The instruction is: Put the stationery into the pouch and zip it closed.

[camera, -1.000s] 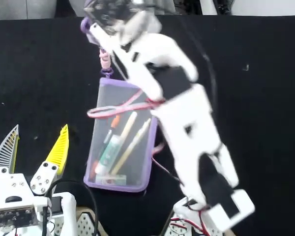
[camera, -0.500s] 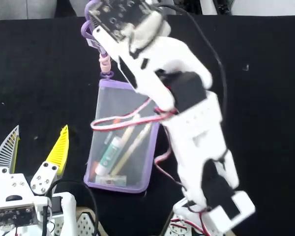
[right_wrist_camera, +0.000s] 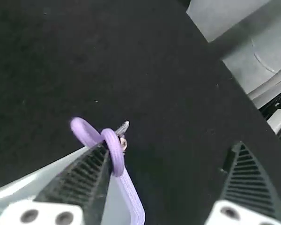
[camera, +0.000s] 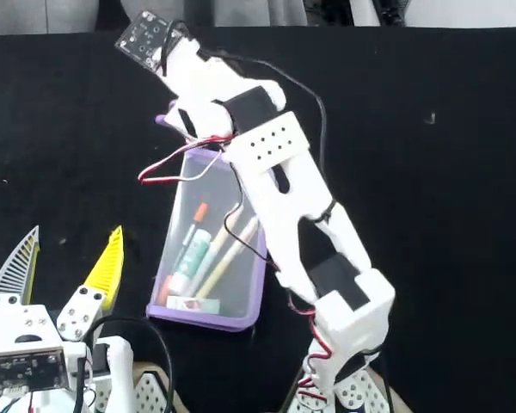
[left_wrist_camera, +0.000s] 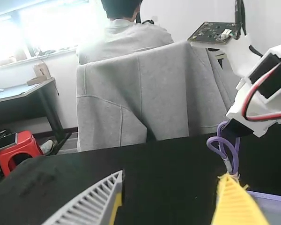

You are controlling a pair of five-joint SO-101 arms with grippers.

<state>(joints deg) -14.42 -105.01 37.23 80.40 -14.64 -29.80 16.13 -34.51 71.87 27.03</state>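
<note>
Far end lifted off the black worktop (camera: pixel 430 215), near its middle: the translucent pouch (camera: pixel 241 297) with purple edging, long side running away from the arm bases. Inside it, the stationery (camera: pixel 202 254): several pens and pencils side by side, plus a small flat piece (camera: pixel 189 304) at the near end. Across the pouch's far end, the right arm (camera: pixel 275 181), reaching from its base at the near edge and hiding that end from above. Apart and clamped on nothing, the right claw (right_wrist_camera: pixel 171 147), black fingers spread wide; one black finger (right_wrist_camera: pixel 86 168) touching the purple zipper loop (right_wrist_camera: pixel 98 133), with the loop draped over its tip, and the other black finger (right_wrist_camera: pixel 239 173) well off to the side above bare worktop. Zip shut or not: cannot tell. At the near left corner, the left claw (camera: pixel 72 232), likewise apart, grey finger (camera: pixel 17 262) and yellow finger (camera: pixel 107 262) splayed, holding nothing, near the pouch's left side but not touching it
</note>
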